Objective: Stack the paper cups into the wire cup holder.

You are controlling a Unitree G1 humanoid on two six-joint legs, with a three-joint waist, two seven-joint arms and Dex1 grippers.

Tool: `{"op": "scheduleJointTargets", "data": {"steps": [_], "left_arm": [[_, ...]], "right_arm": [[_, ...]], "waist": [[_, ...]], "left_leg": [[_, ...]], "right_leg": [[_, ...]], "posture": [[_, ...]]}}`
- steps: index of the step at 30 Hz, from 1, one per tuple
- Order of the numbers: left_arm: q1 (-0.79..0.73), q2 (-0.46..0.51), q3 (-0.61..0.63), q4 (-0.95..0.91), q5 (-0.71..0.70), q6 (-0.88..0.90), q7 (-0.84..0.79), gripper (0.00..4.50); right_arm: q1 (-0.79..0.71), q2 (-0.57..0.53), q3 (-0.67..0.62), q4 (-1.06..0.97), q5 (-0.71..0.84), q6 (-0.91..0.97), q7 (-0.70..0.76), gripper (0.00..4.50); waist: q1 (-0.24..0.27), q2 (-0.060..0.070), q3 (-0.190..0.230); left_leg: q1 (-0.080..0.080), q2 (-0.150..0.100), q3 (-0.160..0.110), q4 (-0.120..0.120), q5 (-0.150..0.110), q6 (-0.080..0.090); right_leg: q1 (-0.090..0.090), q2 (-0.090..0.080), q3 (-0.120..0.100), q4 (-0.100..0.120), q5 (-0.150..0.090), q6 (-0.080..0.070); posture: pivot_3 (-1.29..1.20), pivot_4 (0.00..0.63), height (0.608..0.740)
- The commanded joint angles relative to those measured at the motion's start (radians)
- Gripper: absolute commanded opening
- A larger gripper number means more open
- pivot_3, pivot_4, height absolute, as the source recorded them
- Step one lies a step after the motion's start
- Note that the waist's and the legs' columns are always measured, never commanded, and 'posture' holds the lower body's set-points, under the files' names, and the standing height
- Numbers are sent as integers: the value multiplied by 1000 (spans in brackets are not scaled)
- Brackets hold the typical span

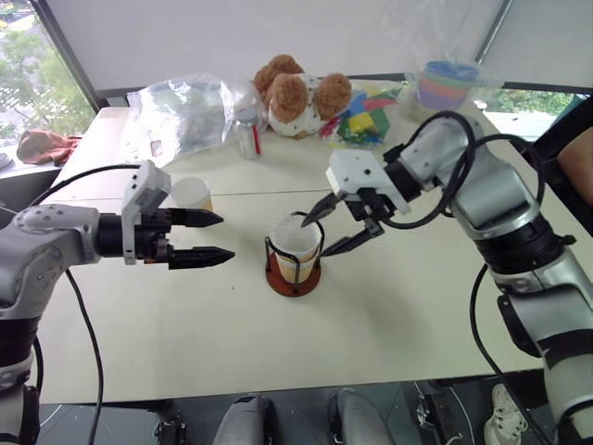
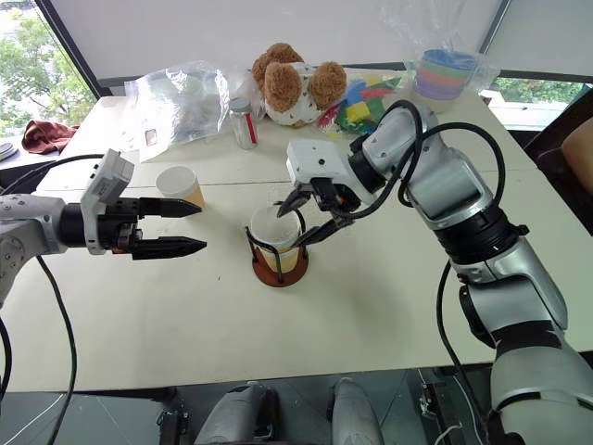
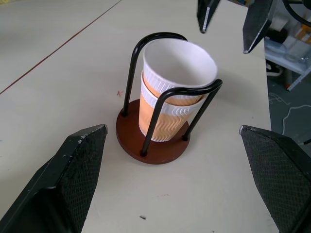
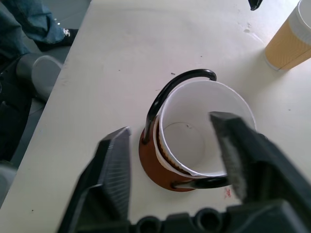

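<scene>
Now, mid-frame in the head views: the wire cup holder [image 1: 294, 264] stands on the tabletop [image 1: 389, 334] with two paper cups [image 3: 174, 92] nested inside its black loops, the upper cup's white rim riding a little above the lower one's. The third cup [image 2: 181, 186] stands alone at centre left of the frame, just behind my left gripper [image 2: 190, 228] and well apart from the holder.

My right gripper [image 1: 345, 225] hangs over the holder's mouth from the right side, jaws spread and holding nothing; one finger sits over the cup's mouth, the other outside the rim (the wrist view looks straight down into the white cup). The nested cup looks released, though from the left wrist view it appears to lean slightly against one loop.

My left gripper is level, pointing toward the holder from the left of the frame, jaws wide apart and empty.

Judgement on the step in hand: clear the right jaws straight up and away, so neither finger catches the rim or a wire loop and drags the holder. The base disc looks light and could slide or tip if nudged. If the top cup is not fully seated, a gentle press on the rim would settle it. After that, the lone cup is the remaining job; it lies nearer my left side.
</scene>
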Motion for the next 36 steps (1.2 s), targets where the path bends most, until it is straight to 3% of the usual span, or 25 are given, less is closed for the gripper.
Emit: {"op": "scheduleJointTargets", "data": {"steps": [1, 3, 6, 9, 13, 17, 23, 30, 36], "left_arm": [[-27, -5, 27, -8, -2, -24, 10, 4500], [-57, -20, 35, 17, 22, -60, 35, 4500], [-135, -48, 48, 108, 127, -203, 103, 4500], [-129, 26, -3, 200, 280, -364, 67, 4500], [-182, 114, -71, 367, 415, -526, -31, 4500], [-256, 114, -129, 499, 509, -653, -91, 4500], [-418, 43, -227, 745, 621, -770, -172, 4500], [-626, -53, -276, 1096, 734, -948, -180, 4500], [-709, -108, -297, 1237, 788, -1028, -250, 4500]], "right_arm": [[-55, -11, -62, -4, 7, 4, -14, 3794], [-89, -25, -120, 28, 28, 44, -44, 3794], [-143, -30, -283, 57, 155, 255, -131, 3794], [-140, -8, -470, 4, 326, 507, -254, 3794], [-16, 65, -703, -170, 533, 736, -475, 3794], [104, 89, -773, -293, 635, 810, -599, 3794], [323, 81, -754, -411, 638, 750, -712, 3794], [393, 94, -779, -448, 684, 708, -824, 3794], [450, 59, -796, -457, 705, 678, -886, 3794]], "waist": [[0, 0, 0], [1, 0, 0], [5, -1, 0], [1, -2, 0], [-1, -2, -1], [3, -2, 0], [17, -5, -2], [18, -5, -2], [19, -5, -2]], "left_leg": [[0, 0, 0, 0, 0, 0], [0, 0, 0, 0, 0, 0], [0, 0, 0, 0, 0, 0], [0, 0, 0, 0, 0, -1], [1, 1, 1, -4, 0, -1], [0, 1, 3, -2, -1, 2], [0, 0, 4, 0, -4, 6], [0, 0, 4, 0, -4, 7], [0, 0, 4, 0, -4, 7]], "right_leg": [[0, 0, 0, 0, 0, 0], [0, 0, 0, 0, 0, 0], [0, 0, 0, 0, 0, 0], [0, 0, -1, 0, 0, 0], [-1, -1, -2, 0, 0, 0], [-1, -2, -2, 0, 0, 0], [0, -2, -3, 0, 0, 0], [0, -1, -3, 0, 0, 0], [0, -1, -3, 0, 0, 0]], "posture": [[0, 150, 740], [0, 150, 740], [0, 150, 740], [0, 150, 740], [0, 150, 740], [0, 150, 740], [0, 150, 740], [0, 150, 740], [0, 150, 740]]}}
